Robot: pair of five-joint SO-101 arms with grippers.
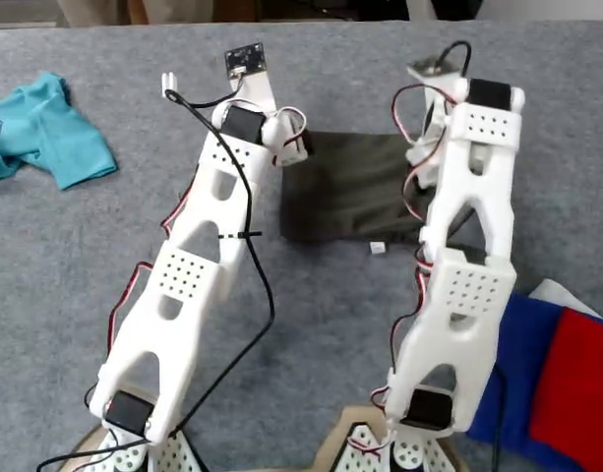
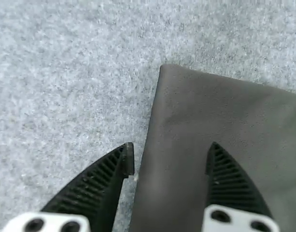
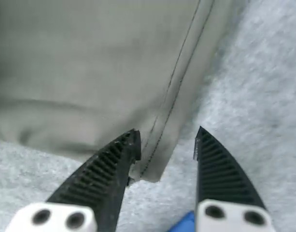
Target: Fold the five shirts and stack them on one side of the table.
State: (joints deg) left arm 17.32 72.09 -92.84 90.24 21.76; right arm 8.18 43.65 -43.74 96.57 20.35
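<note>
At upper left lay a crumpled teal shirt (image 1: 50, 133); my left claw (image 3: 168, 133) was part open and my right claw hung part open over the smooth rectangular dark shirt (image 1: 345, 187).

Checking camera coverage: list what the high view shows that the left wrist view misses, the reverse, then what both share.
High view, not left wrist view: a crumpled teal shirt at the table's far left, a red shirt on a blue shirt at near right, the left arm and right arm. Left wrist view, not high view: the left end effector open astride the dark shirt's edge, one finger over shirt, one over table. Both: the folded dark shirt and grey table.
</note>
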